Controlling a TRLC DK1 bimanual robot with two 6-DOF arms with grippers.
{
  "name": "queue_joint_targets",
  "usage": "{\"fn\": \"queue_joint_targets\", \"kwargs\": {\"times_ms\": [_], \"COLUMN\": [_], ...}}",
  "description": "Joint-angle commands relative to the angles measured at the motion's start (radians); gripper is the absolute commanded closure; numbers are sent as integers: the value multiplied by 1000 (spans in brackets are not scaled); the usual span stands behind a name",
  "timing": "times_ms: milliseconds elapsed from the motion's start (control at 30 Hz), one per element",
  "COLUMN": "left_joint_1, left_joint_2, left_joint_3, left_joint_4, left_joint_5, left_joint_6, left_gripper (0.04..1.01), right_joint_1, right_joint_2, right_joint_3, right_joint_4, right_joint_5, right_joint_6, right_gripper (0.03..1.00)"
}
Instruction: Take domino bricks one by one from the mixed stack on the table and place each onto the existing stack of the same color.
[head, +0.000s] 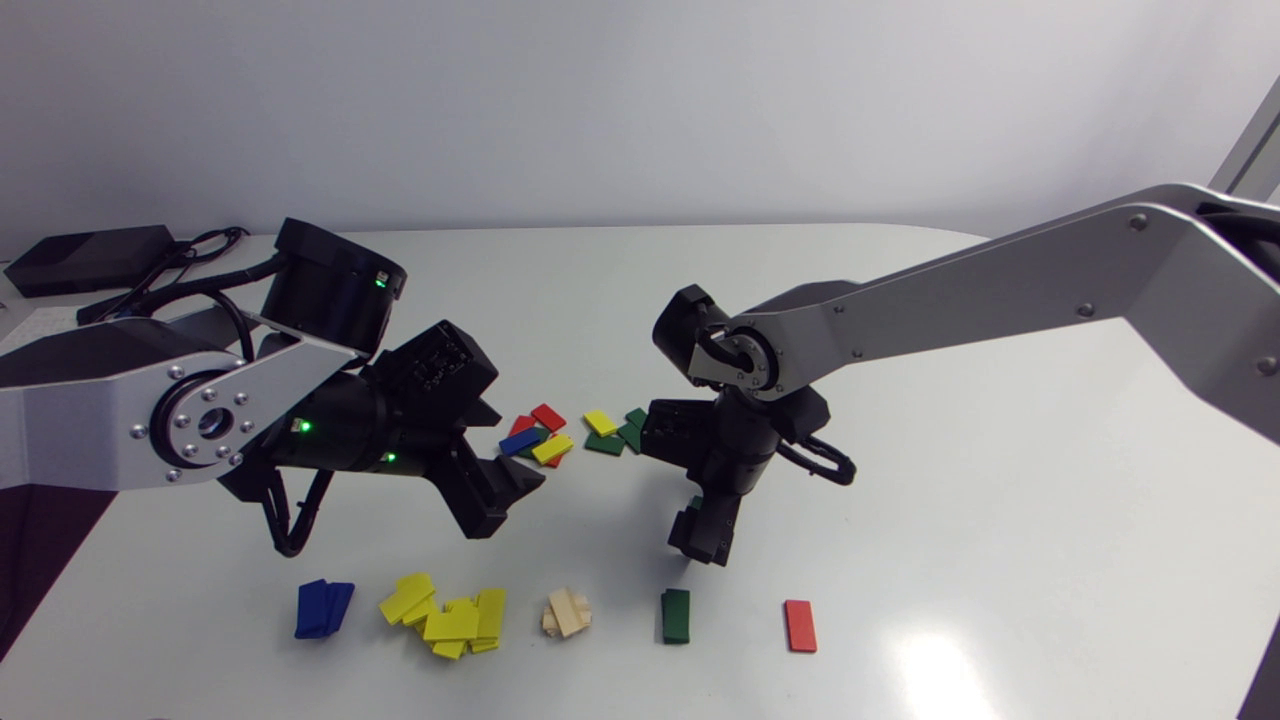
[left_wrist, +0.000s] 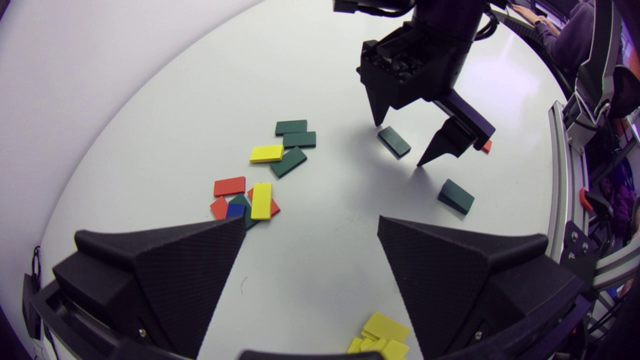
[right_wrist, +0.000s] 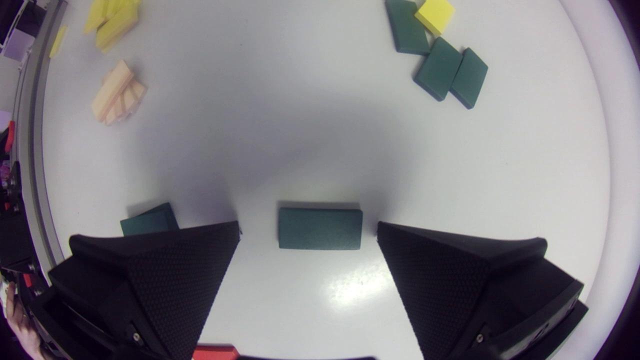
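Right gripper (right_wrist: 308, 228): fingers wide, gripping nothing. Green brick (right_wrist: 320, 228): flat on table (right_wrist: 320, 125) between those fingers, touching neither, long axis running finger to finger, near green stack (head: 676, 615). Left gripper (left_wrist: 311, 220): wide, empty, farther from green stack; right arm nearer.

Mixed bricks (head: 540, 435) lie scattered flat mid-table. At their six o'clock: blue stack (head: 323, 608), yellow heap (head: 450, 615), wooden pile (head: 567, 613), green stack (head: 675, 615), red brick (head: 800, 626). A lone green brick (right_wrist: 320, 228) lies flat at the green stack's twelve o'clock.
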Motion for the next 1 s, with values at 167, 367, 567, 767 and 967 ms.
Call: {"fn": "queue_joint_targets", "kwargs": {"times_ms": [167, 367, 567, 767, 967], "left_joint_1": [2, 3, 3, 3, 3], "left_joint_2": [-9, -6, -6, -5, -9], "left_joint_3": [-24, -24, -23, -24, -26], "left_joint_4": [-3, -1, -1, -1, -1], "left_joint_5": [6, 6, 6, 6, 6], "left_joint_6": [24, 25, 24, 24, 22], "left_gripper": [98, 98, 98, 98, 98], "right_joint_1": [4, 2, 2, -5, 31], "right_joint_2": [48, 59, 46, -24, -161], "right_joint_3": [28, 28, 17, 14, -35], "right_joint_4": [-19, -19, -19, -17, -51], "right_joint_5": [14, 17, 17, 17, 16], "right_joint_6": [-11, -14, -15, -3, 0], "right_gripper": [172, 508, 710, 711, 711]}}
